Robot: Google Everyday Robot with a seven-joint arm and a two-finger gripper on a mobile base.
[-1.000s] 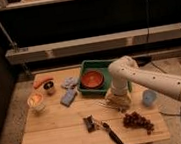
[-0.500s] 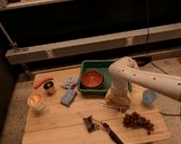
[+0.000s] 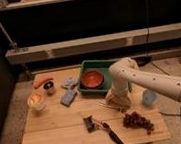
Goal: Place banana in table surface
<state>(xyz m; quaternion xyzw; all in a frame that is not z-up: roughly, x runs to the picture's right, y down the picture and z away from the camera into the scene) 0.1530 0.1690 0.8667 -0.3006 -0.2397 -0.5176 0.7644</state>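
The table surface point(image 3: 57, 136) is a large light wooden plank top. My gripper point(image 3: 117, 101) hangs from the white arm, points down and sits low over the table's middle right, just in front of the green tray point(image 3: 101, 64). A pale yellowish shape at its tip could be the banana, but I cannot make it out from the gripper. No banana lies anywhere else on the table.
An orange-red bowl point(image 3: 91, 79) sits in the tray. At the left are a carrot point(image 3: 42, 82), a dark cup point(image 3: 49, 88), a white cup point(image 3: 36, 101) and a blue packet point(image 3: 67, 96). Grapes point(image 3: 137, 121), a black-handled knife point(image 3: 112, 134) and a blue cup point(image 3: 149, 97) are near the arm.
The gripper has sunk very slightly toward the table; nothing else has moved.
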